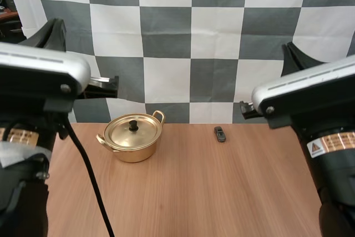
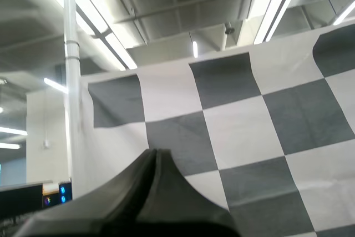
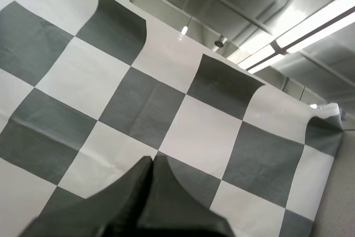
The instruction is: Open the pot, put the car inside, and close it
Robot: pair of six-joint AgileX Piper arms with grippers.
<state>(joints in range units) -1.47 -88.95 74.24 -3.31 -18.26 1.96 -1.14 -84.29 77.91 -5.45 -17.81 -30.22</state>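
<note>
At the far left of the high view, the left arm (image 1: 44, 73) is folded up high over its base, its forward end aimed at the backdrop rather than down at the desk (image 1: 222, 192). In the left wrist view the left gripper (image 2: 156, 156) has its two black fingers pressed together into one dark wedge, with nothing between them, and it is tilted upward, away from the work.

Below and ahead of that arm, left of the desk's middle and near its back edge, the brass-coloured pot (image 1: 133, 140) stands upright. Its lid (image 1: 133, 130) is seated on it, with the black knob (image 1: 133, 126) at the centre. The pot is nearer the left arm, so the lid lift looks to be that arm's job. The knob lies forward of and well beneath the left gripper, which would have to pitch down and spread its fingers first.

To the right, well apart from the pot, the small dark toy car (image 1: 220, 134) lies on the bare wood. Its long axis runs roughly away from the camera, slightly slanted. It is closer to the right arm.

The right arm (image 1: 310, 90) is raised and folded in a similar way. The right gripper (image 3: 151, 162) is also closed on nothing and angled up at the backdrop. The car sits forward, below, and inward of it.
</note>
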